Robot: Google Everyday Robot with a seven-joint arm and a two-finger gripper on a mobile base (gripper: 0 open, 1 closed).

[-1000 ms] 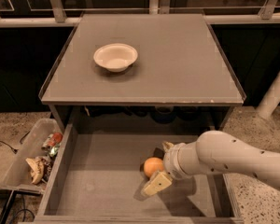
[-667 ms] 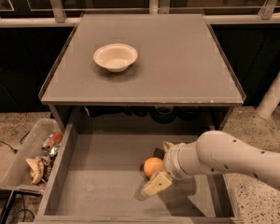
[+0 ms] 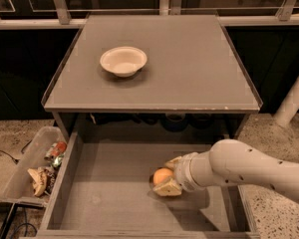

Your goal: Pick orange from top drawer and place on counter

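White arm (image 3: 249, 171) reaches from the right into the top drawer (image 3: 114, 183), gripper (image 3: 165, 177) fingers (image 3: 168, 188) closing around the orange (image 3: 162, 174).

The orange (image 3: 162, 175), small, round and smooth, is seen low in the top drawer (image 3: 109, 183), right of its middle, between the closing fingers of the gripper (image 3: 163, 178). The shallow grey drawer is drawn out below the counter (image 3: 189, 63), whose matte grey top is edged by a thin rim.
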